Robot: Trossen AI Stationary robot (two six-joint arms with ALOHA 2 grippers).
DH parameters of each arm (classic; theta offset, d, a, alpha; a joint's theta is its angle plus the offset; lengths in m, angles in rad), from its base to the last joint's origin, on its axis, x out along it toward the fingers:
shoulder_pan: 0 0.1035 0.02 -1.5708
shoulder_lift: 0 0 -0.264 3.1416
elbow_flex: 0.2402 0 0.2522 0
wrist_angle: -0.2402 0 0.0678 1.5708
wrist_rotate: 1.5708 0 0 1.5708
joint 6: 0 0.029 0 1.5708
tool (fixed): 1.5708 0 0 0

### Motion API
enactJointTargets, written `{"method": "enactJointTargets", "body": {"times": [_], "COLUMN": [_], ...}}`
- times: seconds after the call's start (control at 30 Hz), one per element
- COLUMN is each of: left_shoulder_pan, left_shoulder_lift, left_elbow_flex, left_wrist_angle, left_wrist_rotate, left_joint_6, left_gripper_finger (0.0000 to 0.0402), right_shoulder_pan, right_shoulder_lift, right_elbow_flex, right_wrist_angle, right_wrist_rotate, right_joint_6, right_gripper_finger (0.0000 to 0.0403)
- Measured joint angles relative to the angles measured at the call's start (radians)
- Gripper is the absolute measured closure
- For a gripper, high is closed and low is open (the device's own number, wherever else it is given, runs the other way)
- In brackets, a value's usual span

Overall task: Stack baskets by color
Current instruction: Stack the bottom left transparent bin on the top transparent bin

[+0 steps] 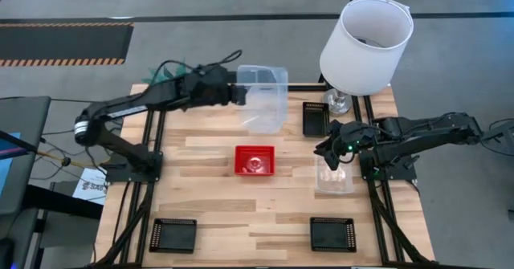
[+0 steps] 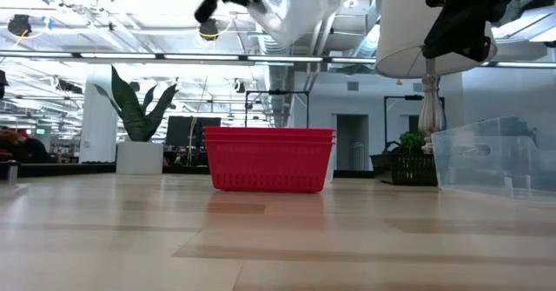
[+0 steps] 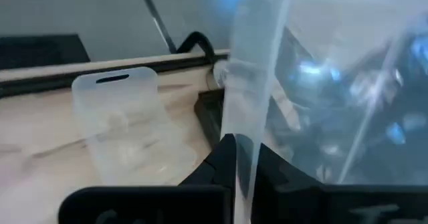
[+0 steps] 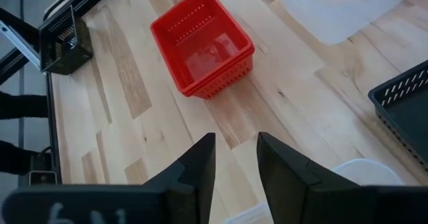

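Observation:
My left gripper (image 1: 241, 94) is shut on a clear basket (image 1: 265, 98), held high over the table's far middle; the low view shows it at the top (image 2: 300, 13). A red basket stack (image 1: 255, 160) rests on its base at the table's centre. A second clear basket (image 1: 333, 177) stands on the table at the right. My right gripper (image 4: 235, 160) hovers open above it, with nothing between its fingers. Black baskets sit at the far right (image 1: 314, 118), the near left (image 1: 173, 234) and the near right (image 1: 333, 234). My left gripper pinches one side wall of the clear basket (image 3: 242, 127) between its two fingers. It comes from the table's left, slanting slightly down. The basket is lifted clear of the table and tilted, stretching away from the fingers toward the right.
A lamp with a white shade (image 1: 365, 44) stands at the far right corner, close to the far black basket. Bare wood lies between the red stack and the near black baskets. A potted plant (image 2: 408, 143) shows behind the table in the low view.

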Motion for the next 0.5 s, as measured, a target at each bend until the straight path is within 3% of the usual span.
{"method": "enactJointTargets", "body": {"times": [0.3,0.5], "left_shoulder_pan": [0.214,0.247], "left_shoulder_lift": [0.231,0.341], "left_elbow_flex": [0.022,0.12], "left_wrist_angle": [0.058,-0.09], "left_wrist_rotate": [0.236,0.247], "left_joint_6": [-0.107,-0.137], "left_gripper_finger": [0.0401,0.0401], "right_shoulder_pan": [-0.002,-0.002], "right_shoulder_lift": [0.0,0.0], "right_elbow_flex": [-0.001,-0.001], "right_wrist_angle": [-0.006,-0.007], "right_wrist_rotate": [0.0,0.0], "right_joint_6": [0.005,-0.019], "right_gripper_finger": [0.0274,0.0274]}}
